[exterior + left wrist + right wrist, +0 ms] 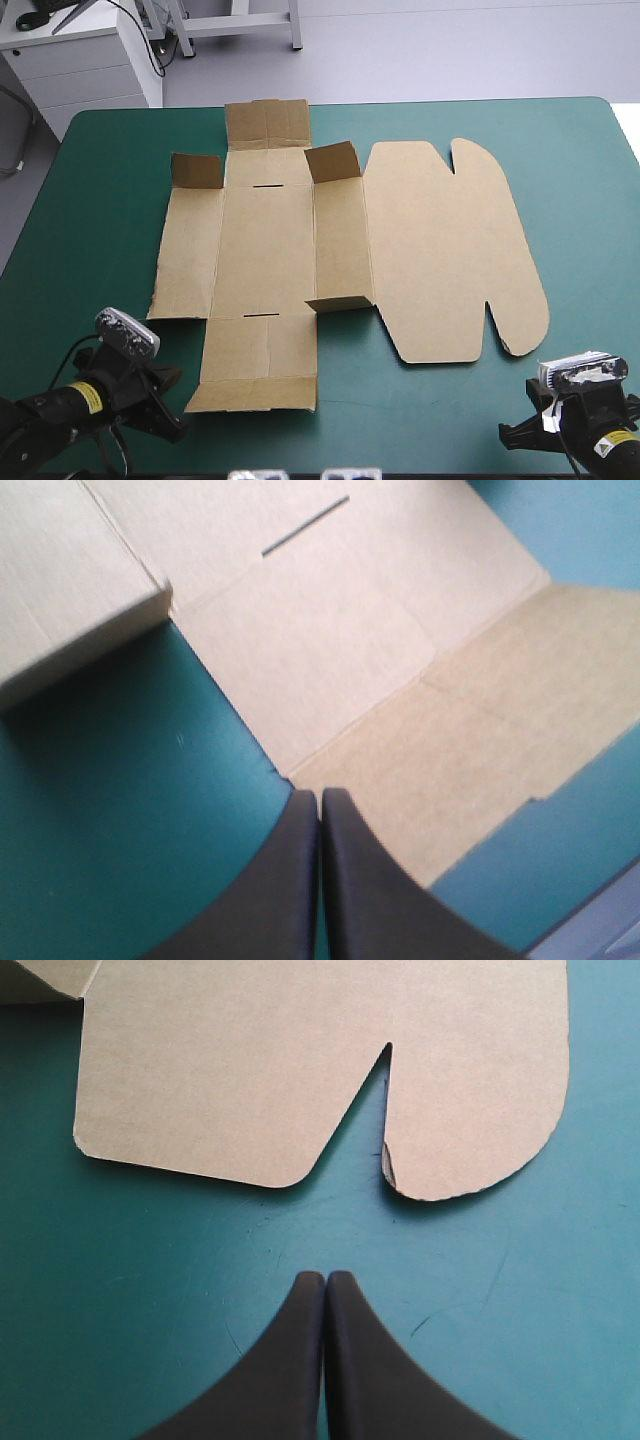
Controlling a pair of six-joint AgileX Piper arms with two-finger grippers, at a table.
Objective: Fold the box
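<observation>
Both are shut and empty. The left gripper (320, 795) has its black fingers pressed together at the corner of the near flap, though I cannot tell whether it touches. The right gripper (326, 1278) stops just short of the lid's notched rim. One brown box (330, 250) lies mostly flat ahead of the two grippers, mid-table on the teal-green cover (100, 200). Its long axis runs left to right, and the left gripper looks nearer.

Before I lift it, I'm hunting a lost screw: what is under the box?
The box lies mostly flat on the teal-green cover, which shows all around it. The board hides anything directly beneath it; no bulge shows.
</observation>
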